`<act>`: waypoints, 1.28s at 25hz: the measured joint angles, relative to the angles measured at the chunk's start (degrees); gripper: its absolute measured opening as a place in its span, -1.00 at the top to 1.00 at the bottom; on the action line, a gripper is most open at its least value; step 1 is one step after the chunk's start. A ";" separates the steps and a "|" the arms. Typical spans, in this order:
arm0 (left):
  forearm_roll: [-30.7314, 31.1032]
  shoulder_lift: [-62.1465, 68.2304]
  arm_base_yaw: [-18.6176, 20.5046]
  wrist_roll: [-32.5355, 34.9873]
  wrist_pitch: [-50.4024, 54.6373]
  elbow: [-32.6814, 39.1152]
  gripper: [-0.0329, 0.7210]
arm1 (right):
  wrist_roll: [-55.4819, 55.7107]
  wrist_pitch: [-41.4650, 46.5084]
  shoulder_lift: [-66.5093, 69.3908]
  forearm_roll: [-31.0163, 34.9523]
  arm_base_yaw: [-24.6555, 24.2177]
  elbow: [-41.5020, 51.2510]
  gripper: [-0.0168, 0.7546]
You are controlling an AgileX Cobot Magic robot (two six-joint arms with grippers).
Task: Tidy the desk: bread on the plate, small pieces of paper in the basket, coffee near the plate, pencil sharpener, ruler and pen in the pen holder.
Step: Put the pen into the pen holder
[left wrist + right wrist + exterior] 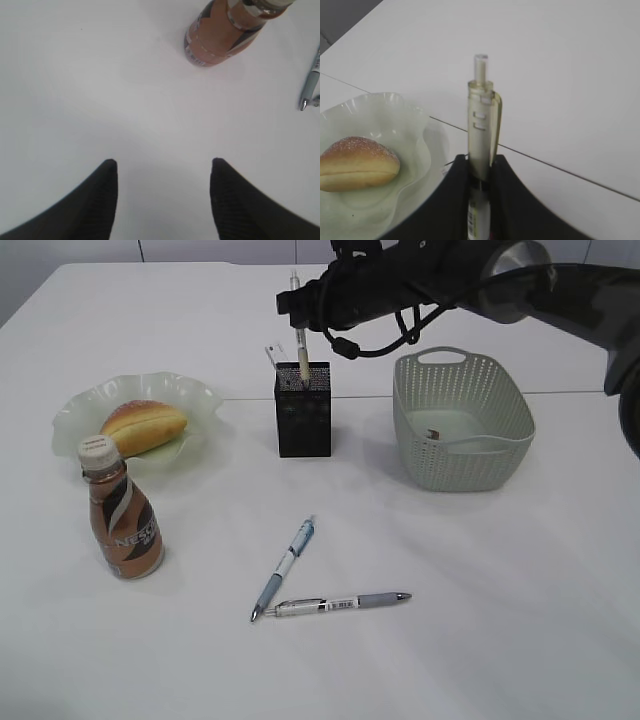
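Right gripper [479, 175] is clamped on a cream-coloured pen [481, 130], held upright with its clicker end up. In the exterior view the right arm [450, 285] reaches in from the upper right and the pen's lower end is inside the top of the black mesh pen holder [302, 410]. A clear ruler [273, 354] sticks out of the holder's rear left corner.

Left gripper [162, 197] hangs above bare desk [100, 75] with its fingers spread apart and nothing between them. It is not visible in the exterior view. The coffee bottle [225, 32] stands just ahead of it, and a pen tip shows at the right edge of that view.

Bread [143, 426] lies on the pale green plate [80, 405] at the left of the desk. The coffee bottle stands upright, cap on, just in front of the plate, near its front rim.

Grey-green basket [462, 420] sits to the right of the pen holder, apart from it. A small dark scrap shows on its floor; too small to identify.

Two pens lie loose on the desk in front of the holder: a blue-and-white pen [284, 566] on a diagonal, and a grey pen [340, 602] lying nearly level. Their ends meet at the lower left, forming a V.
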 joint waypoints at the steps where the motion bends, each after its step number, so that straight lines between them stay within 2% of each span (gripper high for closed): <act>1: 0.00 0.00 0.00 0.00 0.00 0.00 -0.24 | -0.09 0.15 0.15 0.00 0.00 0.00 0.78; 9: 0.00 0.00 0.00 0.00 0.00 0.00 -0.24 | -0.36 1.02 2.01 0.09 0.00 0.00 0.76; 12: 0.00 0.00 0.00 0.00 0.00 0.00 -0.24 | -0.36 1.14 2.01 0.09 0.00 0.00 0.63; 17: 0.00 0.00 0.00 0.00 0.00 0.00 -0.24 | -0.36 1.36 2.01 0.22 0.00 0.00 0.28; 23: 0.00 0.00 0.00 0.00 0.00 0.00 -0.24 | -0.36 1.60 1.81 0.22 0.00 0.00 0.22; 26: 0.00 0.00 0.00 0.00 0.00 0.00 -0.24 | -0.16 5.62 0.48 -0.14 0.00 0.00 0.21; 28: 0.00 0.00 0.00 0.00 0.00 0.00 -0.24 | 2.44 10.29 -0.85 -3.48 0.00 0.00 0.20; 32: 0.00 0.00 0.00 0.00 -0.09 0.00 -0.24 | 15.68 21.25 -3.43 -16.31 0.11 0.00 0.21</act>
